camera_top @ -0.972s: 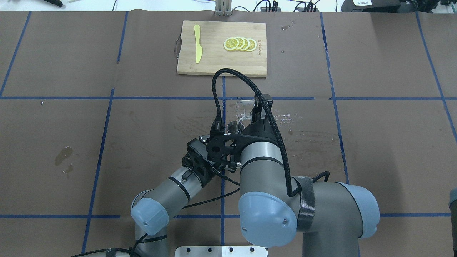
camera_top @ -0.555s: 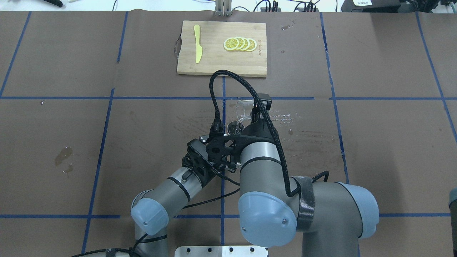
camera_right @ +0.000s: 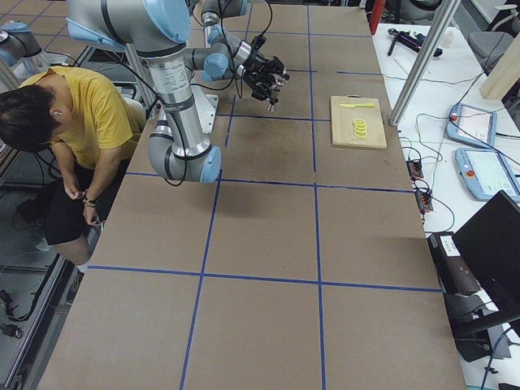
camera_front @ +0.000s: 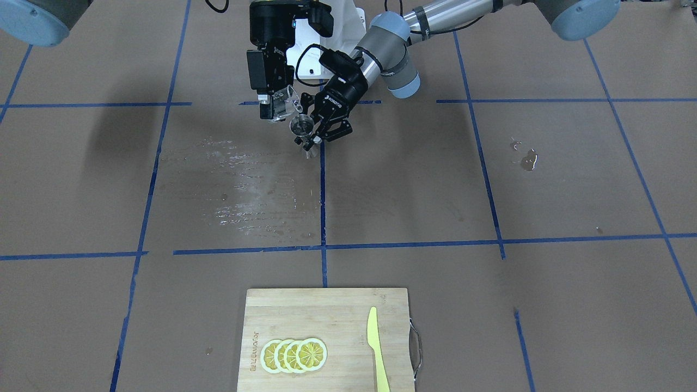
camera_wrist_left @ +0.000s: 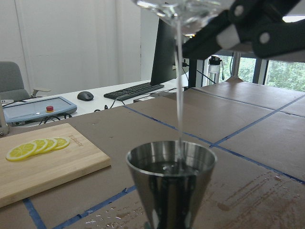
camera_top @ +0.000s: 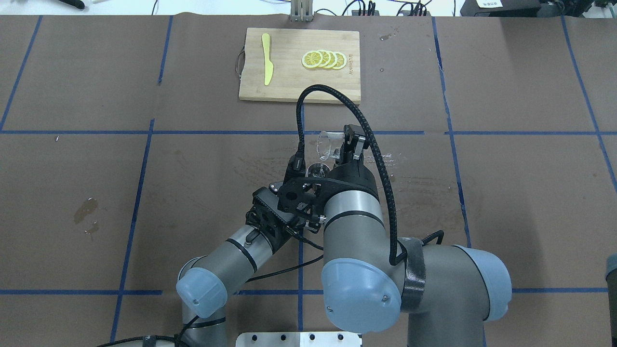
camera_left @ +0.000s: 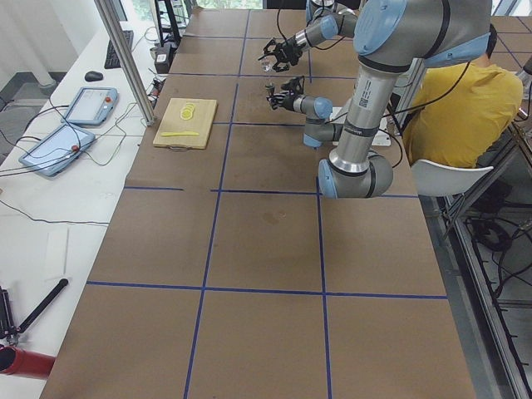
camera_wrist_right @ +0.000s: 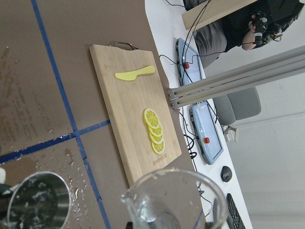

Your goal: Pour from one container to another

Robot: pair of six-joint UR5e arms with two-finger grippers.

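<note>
- Front view: my right gripper (camera_front: 276,106) clamps the tilted clear glass cup (camera_front: 287,99) just above the silvery jigger (camera_front: 301,126), which the left gripper (camera_front: 313,137) pinches, over the table (camera_front: 490,179) near the robot.
- Left wrist: a thin stream (camera_wrist_left: 179,95) falls into the jigger, where liquid is pooling.

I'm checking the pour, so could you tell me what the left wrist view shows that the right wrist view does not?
Only the left wrist view: a thin stream falling from the cup into the jigger. Only the right wrist view: the yellow knife on the board. Both: cup, jigger, board and lemon slices.
</note>
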